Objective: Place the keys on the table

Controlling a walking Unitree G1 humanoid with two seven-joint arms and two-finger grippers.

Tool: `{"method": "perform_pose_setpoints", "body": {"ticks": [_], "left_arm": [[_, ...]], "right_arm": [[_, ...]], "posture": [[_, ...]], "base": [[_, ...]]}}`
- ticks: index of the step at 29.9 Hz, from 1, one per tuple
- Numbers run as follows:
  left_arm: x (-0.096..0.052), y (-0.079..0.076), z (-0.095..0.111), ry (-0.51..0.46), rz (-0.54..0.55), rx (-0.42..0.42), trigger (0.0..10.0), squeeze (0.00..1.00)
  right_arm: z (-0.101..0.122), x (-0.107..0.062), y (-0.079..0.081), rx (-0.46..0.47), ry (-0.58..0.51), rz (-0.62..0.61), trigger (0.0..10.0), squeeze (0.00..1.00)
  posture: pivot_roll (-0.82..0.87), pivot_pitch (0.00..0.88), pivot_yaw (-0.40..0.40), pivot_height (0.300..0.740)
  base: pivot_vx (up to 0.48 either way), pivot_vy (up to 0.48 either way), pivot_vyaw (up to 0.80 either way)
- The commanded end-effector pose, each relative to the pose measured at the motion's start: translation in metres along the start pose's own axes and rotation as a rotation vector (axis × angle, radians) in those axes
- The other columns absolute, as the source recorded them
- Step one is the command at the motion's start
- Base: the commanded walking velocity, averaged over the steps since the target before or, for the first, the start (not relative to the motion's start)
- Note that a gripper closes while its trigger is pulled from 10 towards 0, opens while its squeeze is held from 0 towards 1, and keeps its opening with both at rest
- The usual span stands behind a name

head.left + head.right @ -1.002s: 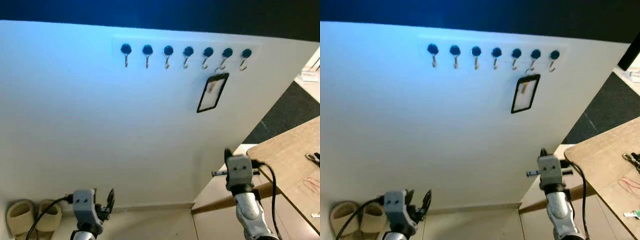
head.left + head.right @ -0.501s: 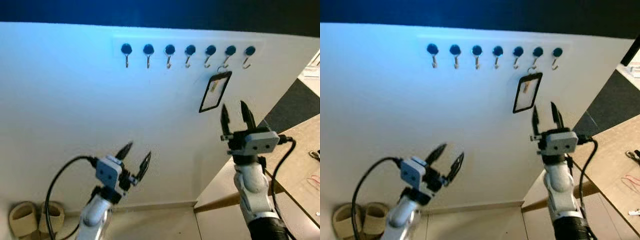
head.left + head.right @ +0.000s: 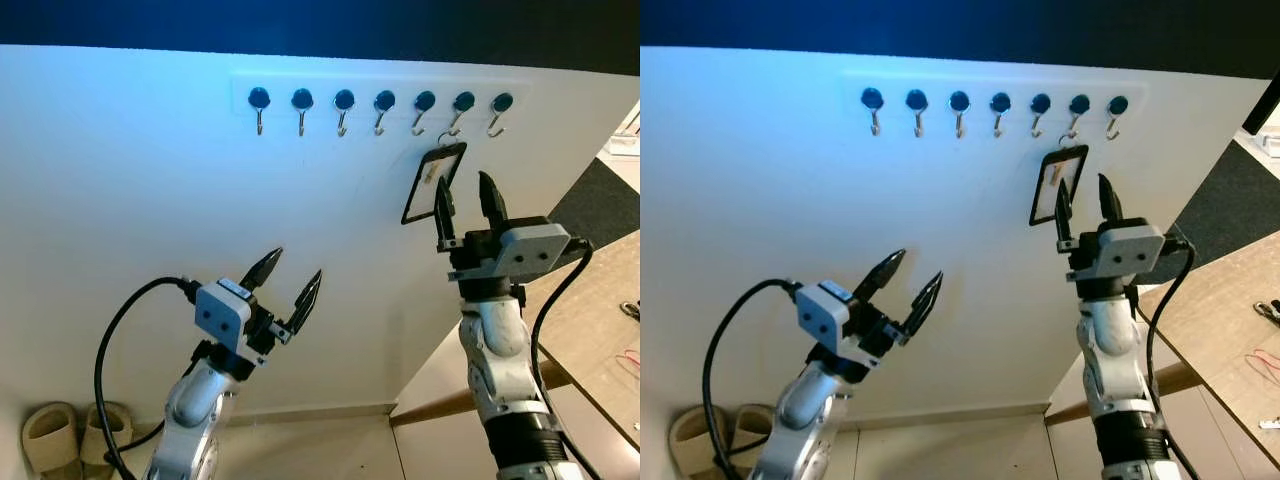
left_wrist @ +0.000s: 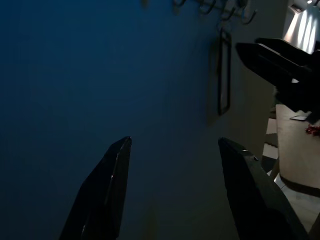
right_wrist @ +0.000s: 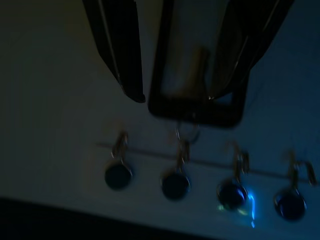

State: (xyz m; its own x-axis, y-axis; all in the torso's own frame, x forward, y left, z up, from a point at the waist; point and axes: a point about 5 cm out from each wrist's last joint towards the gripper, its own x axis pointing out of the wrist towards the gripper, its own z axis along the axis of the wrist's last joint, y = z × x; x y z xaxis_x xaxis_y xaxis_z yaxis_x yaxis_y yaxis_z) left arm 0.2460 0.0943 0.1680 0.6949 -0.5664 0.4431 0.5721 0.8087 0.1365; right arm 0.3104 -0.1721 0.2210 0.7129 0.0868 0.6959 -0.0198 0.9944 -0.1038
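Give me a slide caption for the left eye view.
Right pincer, open, raised just below the black-framed key holder hanging from the wall hooks; left pincer open, lower.

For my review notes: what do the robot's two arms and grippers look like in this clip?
Both arms are silver with rounded, jointed segments. The right arm's lower part carries a black ribbed collar. Each wrist bears a boxy light-grey block with small dark dots, from which two long, tapered black fingers spring: left gripper, right gripper. A thick black cable loops from each block down beside its arm.
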Motion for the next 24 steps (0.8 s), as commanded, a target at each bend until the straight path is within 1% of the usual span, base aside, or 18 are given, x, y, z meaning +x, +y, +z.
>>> {"method": "perform_pose_setpoints", "body": {"ticks": [1,2,3,4,5,6,7,11,14,15,17,19,24], "left_arm": [[0.002,-0.003,0.003,-0.009,-0.012,-0.011,10.0,0.00],[0.004,-0.004,0.005,-0.015,-0.017,-0.007,10.0,0.00],[0.005,-0.004,0.007,-0.017,-0.021,-0.003,10.0,0.00],[0.006,-0.005,0.009,-0.022,-0.026,0.000,10.0,0.00],[0.006,-0.005,0.009,-0.022,-0.026,0.000,10.0,0.00],[0.007,-0.006,0.012,-0.030,-0.035,0.005,10.0,0.00],[0.009,-0.007,0.014,-0.037,-0.042,0.004,10.0,0.00],[0.014,-0.012,0.022,-0.065,-0.063,-0.013,10.0,0.00],[0.021,-0.022,0.029,-0.078,-0.134,-0.032,10.0,0.00],[0.021,-0.022,0.029,-0.078,-0.134,-0.032,10.0,0.00],[0.024,-0.027,0.032,-0.079,-0.171,-0.036,10.0,0.00],[0.026,-0.029,0.034,-0.078,-0.189,-0.031,10.0,0.00],[0.027,-0.030,0.035,-0.075,-0.194,-0.030,10.0,0.00]], "right_arm": [[0.000,0.001,-0.005,0.003,0.007,-0.009,10.0,0.23],[0.002,0.004,-0.005,0.005,-0.002,-0.007,10.0,0.70],[0.004,0.006,-0.006,0.011,-0.007,-0.007,10.0,0.73],[0.004,0.009,-0.005,0.022,-0.006,-0.003,10.0,0.69],[0.004,0.009,-0.005,0.022,-0.006,-0.003,10.0,0.69],[0.004,0.011,-0.004,0.035,-0.006,0.001,10.0,0.41],[0.004,0.014,-0.004,0.048,-0.004,0.002,10.0,0.00],[0.004,0.018,-0.003,0.061,-0.004,0.004,10.0,0.00],[0.003,0.021,-0.004,0.076,0.001,0.004,10.0,0.00],[0.003,0.021,-0.004,0.076,0.001,0.004,10.0,0.00],[0.001,0.022,-0.005,0.091,0.011,0.005,10.0,0.00],[0.000,0.023,-0.005,0.102,0.020,0.007,10.0,0.00],[-0.002,0.024,-0.005,0.111,0.033,0.007,10.0,0.00]], "posture": [[0.07,0.087,-0.063,0.740],[0.07,0.089,-0.064,0.740],[0.06,0.090,-0.064,0.740],[0.06,0.090,-0.064,0.740],[0.06,0.090,-0.064,0.740],[0.06,0.089,-0.063,0.740],[0.06,0.089,-0.063,0.740],[0.06,0.093,-0.065,0.740],[0.07,0.099,-0.069,0.740],[0.07,0.099,-0.069,0.740],[0.07,0.099,-0.069,0.740],[0.07,0.102,-0.068,0.740],[0.07,0.104,-0.067,0.740]], "base": [[0.000,0.000,0.00],[0.000,0.000,0.00],[0.000,0.000,0.00],[0.000,0.000,0.00],[0.000,0.000,0.00],[0.000,0.000,0.00],[0.000,0.000,0.00],[0.000,0.000,0.00],[0.000,0.000,0.00],[0.000,0.000,0.00],[0.000,0.000,0.00],[0.000,0.000,0.00],[0.000,0.000,0.00]]}}
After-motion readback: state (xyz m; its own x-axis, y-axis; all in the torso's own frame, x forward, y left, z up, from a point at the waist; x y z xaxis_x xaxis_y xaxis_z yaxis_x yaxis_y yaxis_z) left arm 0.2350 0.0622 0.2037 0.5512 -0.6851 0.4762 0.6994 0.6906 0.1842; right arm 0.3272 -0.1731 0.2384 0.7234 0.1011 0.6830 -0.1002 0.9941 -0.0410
